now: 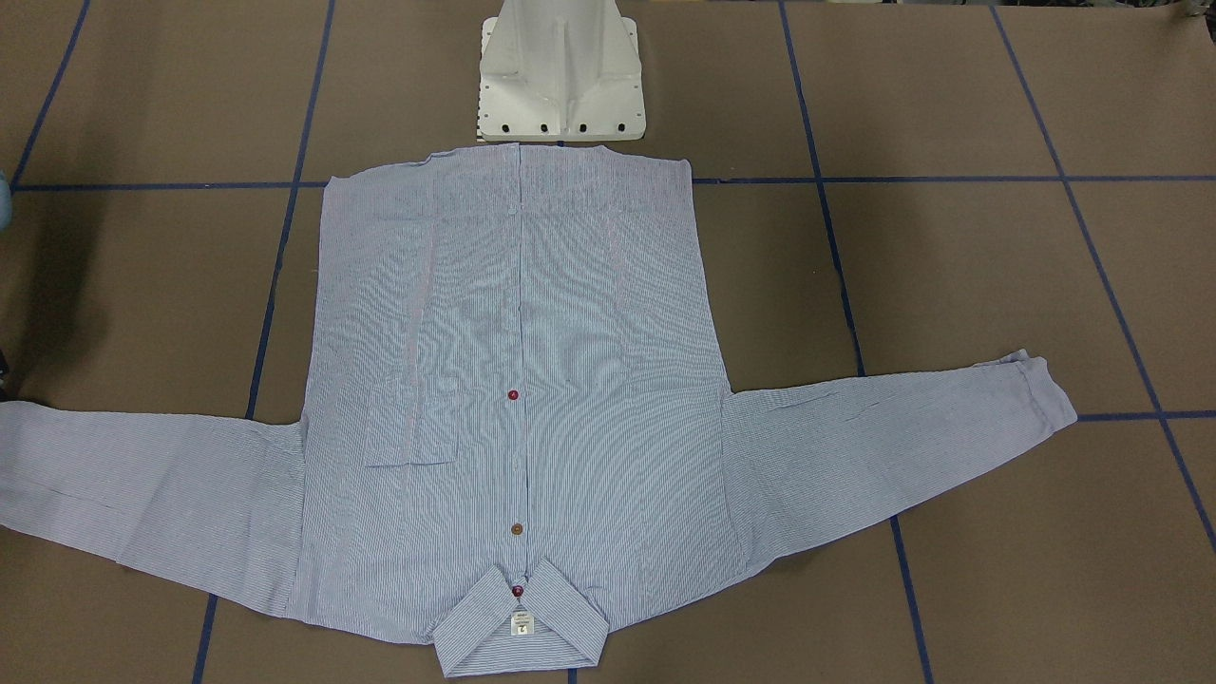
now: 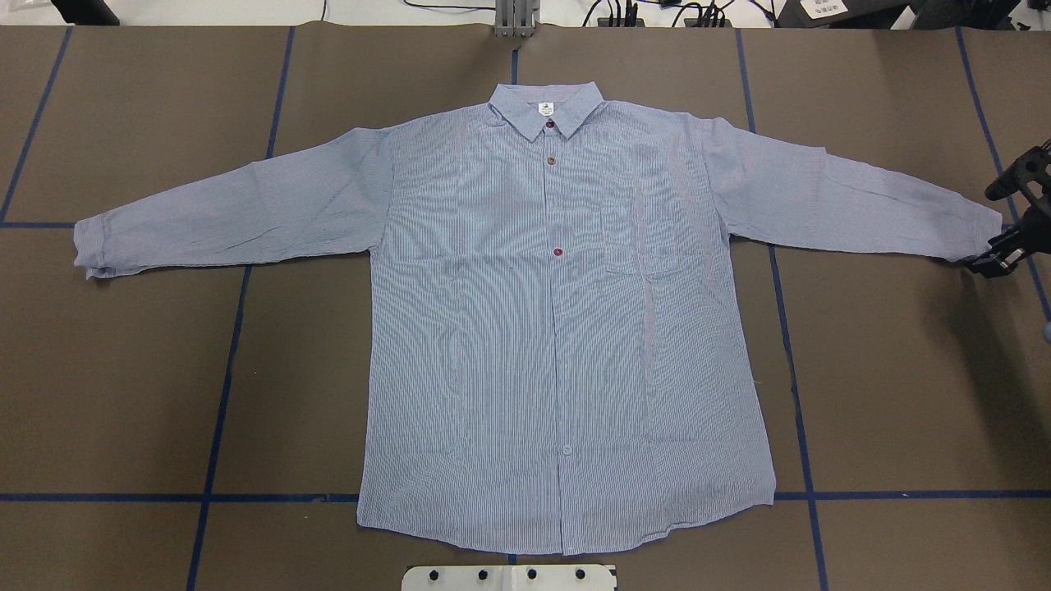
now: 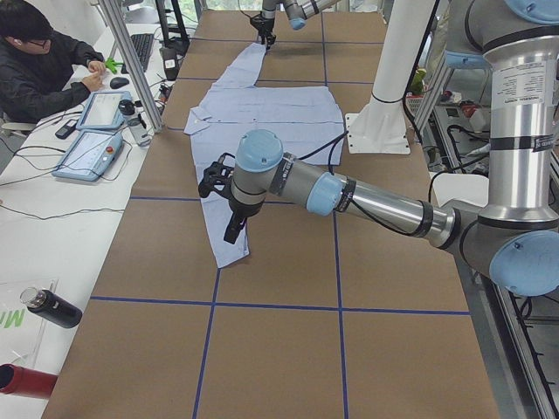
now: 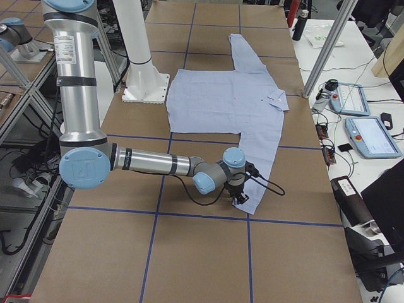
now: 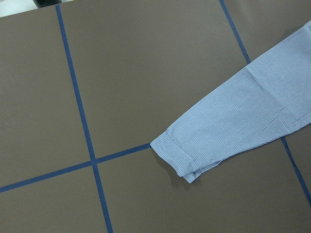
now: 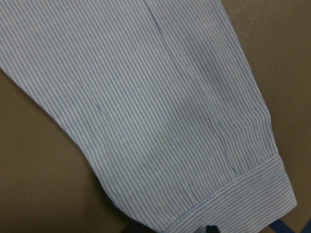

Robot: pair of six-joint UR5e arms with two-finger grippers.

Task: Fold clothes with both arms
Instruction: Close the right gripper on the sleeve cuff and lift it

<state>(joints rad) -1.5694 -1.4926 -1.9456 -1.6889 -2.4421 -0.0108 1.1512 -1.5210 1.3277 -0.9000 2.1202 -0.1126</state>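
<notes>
In the front-facing view the shirt (image 1: 532,361), thin light-blue cloth finely striped white, lies flat mid-frame on the brown table (image 1: 950,237), collar at the bottom and sleeves out; folding looks unstarted. Overhead, the right gripper (image 2: 989,261) sits at the right-edge cuff (image 2: 977,234). From the left end, the left gripper (image 3: 232,225) hovers over the near sleeve, its jaws unreadable. In the right wrist view, two dark tips apart at the bottom edge suggest spread jaws, pinching nothing. Next, the right gripper should pinch its limp cuff and carry the sleeve inward evenly.
</notes>
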